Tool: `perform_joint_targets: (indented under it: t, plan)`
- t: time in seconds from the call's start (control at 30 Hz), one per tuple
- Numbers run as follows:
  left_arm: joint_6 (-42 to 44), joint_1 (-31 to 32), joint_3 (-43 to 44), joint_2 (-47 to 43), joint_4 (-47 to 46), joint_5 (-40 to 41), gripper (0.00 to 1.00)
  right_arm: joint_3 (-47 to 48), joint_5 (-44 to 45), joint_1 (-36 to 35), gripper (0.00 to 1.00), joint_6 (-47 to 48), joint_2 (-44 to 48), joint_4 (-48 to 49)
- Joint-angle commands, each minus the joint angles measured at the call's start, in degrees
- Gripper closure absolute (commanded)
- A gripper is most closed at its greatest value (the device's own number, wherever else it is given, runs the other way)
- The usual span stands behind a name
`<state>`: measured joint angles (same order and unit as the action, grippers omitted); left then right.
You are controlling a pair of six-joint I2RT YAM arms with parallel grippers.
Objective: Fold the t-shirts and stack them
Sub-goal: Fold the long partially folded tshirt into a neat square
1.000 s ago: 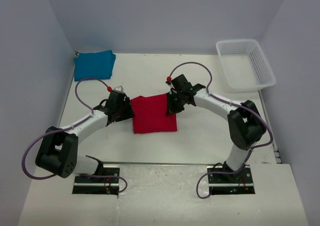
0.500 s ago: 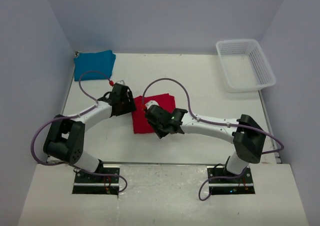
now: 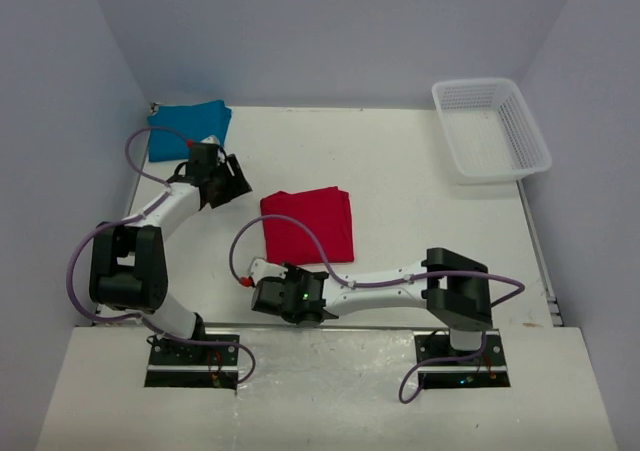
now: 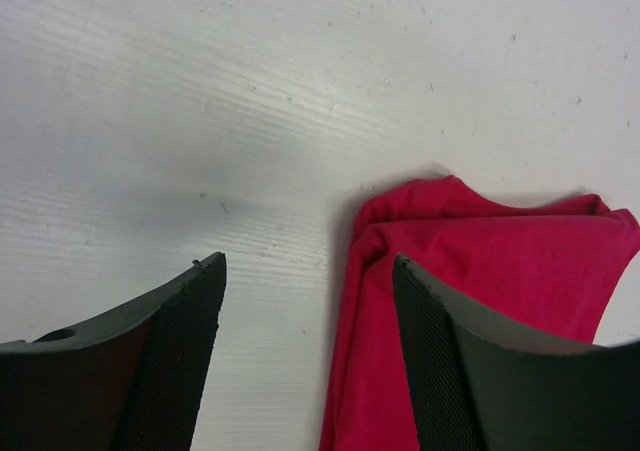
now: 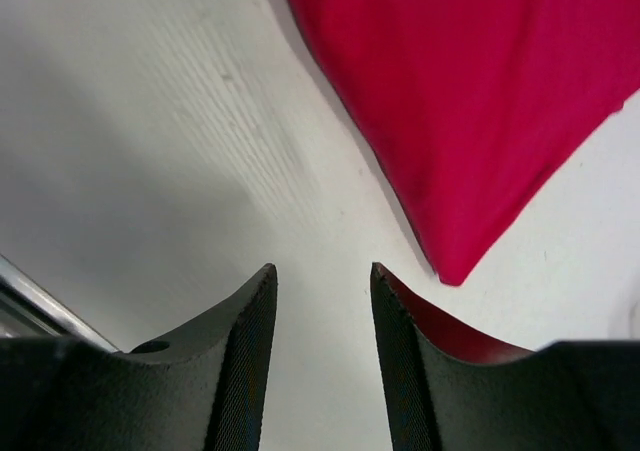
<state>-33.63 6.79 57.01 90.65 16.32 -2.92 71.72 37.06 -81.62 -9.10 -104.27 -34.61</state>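
Observation:
The red t-shirt (image 3: 308, 225) lies folded in a rough square at the middle of the table. It also shows in the left wrist view (image 4: 480, 301) and the right wrist view (image 5: 470, 101). The teal-blue t-shirt (image 3: 188, 128) lies folded at the back left corner. My left gripper (image 3: 230, 178) is open and empty, between the two shirts, its jaws over bare table by the red shirt's edge (image 4: 308, 263). My right gripper (image 3: 285, 291) is open and empty, low near the front edge, just short of the red shirt's near corner (image 5: 322, 271).
A white mesh basket (image 3: 490, 126) stands at the back right. Grey walls close in the table on the left, back and right. The metal front rail (image 5: 20, 296) lies close beside my right gripper.
Both grippers have left the red shirt's sides. The left arm swung back-left toward the teal shirt. The right arm swept across to the front, below the red shirt. The red shirt stays folded.

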Motion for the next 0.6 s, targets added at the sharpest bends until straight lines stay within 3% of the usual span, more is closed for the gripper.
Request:
perform_joint_targets:
  t: [0.0, 0.2, 0.57]
  plan:
    - [2.2, -1.9, -1.9, -1.5, -3.7, -6.4, 0.31, 6.0, 4.4, -2.4, 0.56, 6.9, -4.0, 3.2]
    - [4.4, -2.7, -2.5, -2.1, -3.0, -7.0, 0.31, 11.6, 2.9, -2.0, 0.55, 21.3, -12.8, 8.3]
    - [3.0, -2.9, -4.5, -2.9, -5.8, -10.4, 0.31, 15.0, 4.2, 3.0, 0.55, 31.1, -20.5, 15.4]
